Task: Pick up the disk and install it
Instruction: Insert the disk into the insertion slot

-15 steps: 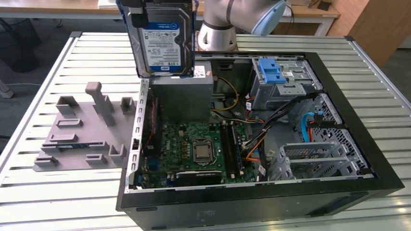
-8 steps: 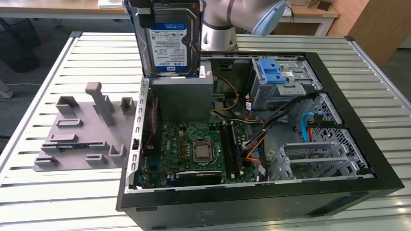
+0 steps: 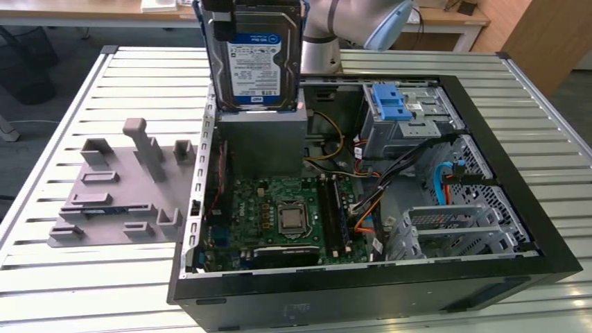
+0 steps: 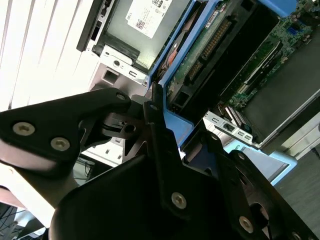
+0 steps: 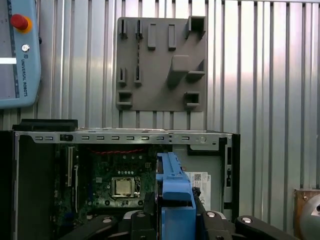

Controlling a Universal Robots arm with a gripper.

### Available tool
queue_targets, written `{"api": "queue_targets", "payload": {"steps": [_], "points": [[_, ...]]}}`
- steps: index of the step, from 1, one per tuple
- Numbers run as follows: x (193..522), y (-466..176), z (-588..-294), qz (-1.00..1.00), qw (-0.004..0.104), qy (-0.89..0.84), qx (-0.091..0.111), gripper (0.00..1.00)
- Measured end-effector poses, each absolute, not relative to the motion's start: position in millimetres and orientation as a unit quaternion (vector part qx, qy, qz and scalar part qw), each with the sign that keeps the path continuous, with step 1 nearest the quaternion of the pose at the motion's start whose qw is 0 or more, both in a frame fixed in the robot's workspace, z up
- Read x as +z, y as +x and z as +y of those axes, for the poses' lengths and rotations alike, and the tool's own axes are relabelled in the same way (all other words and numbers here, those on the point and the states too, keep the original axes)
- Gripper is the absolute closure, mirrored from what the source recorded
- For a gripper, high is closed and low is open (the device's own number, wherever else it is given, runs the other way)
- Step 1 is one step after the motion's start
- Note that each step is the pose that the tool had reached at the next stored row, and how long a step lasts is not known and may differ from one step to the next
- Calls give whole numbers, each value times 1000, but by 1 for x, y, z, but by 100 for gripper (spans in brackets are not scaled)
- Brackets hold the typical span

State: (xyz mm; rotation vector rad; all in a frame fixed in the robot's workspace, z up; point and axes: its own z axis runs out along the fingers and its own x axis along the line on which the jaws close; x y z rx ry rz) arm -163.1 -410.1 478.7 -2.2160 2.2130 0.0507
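The disk [image 3: 254, 55] hangs upright in the air, held by its top edge, label facing the exterior view. It is above the open computer case [image 3: 518, 173], over the grey box [image 3: 260, 142] at the far left of the case interior. In the second wrist view the gripper [image 4: 165, 145] is clenched on the disk's blue rail [image 4: 172, 122], one black finger [image 4: 155, 125] pressed against each side. In the first wrist view the blue rail [image 5: 172, 187] sits between the gripper links, with the motherboard [image 5: 112, 182] below.

The pick-up looks finished; the carry toward the mounting place is in hand. By my judgement the target is the empty silver cage, near right inside the case. Reaching it calls for moving the disk rightward and turning it to match the cage opening, then sliding it in squarely so the rails engage.

Things in the way: loose cables [image 3: 407, 166] run between the motherboard [image 3: 282, 215] and the cages, and a second cage [image 3: 453, 225] stands far right. The case walls leave little room for swinging the disk.

Left of the case, on the slatted table [image 3: 74, 277], lies a grey fixture plate [image 3: 120, 187] with empty slots. A teach pendant [image 5: 17, 50] rests on the table in the first wrist view.
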Motion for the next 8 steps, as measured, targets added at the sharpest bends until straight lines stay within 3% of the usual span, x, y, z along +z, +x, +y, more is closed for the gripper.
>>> {"api": "queue_targets", "payload": {"steps": [8], "points": [[479,-151,-413,707,5,-707,16,64]]}}
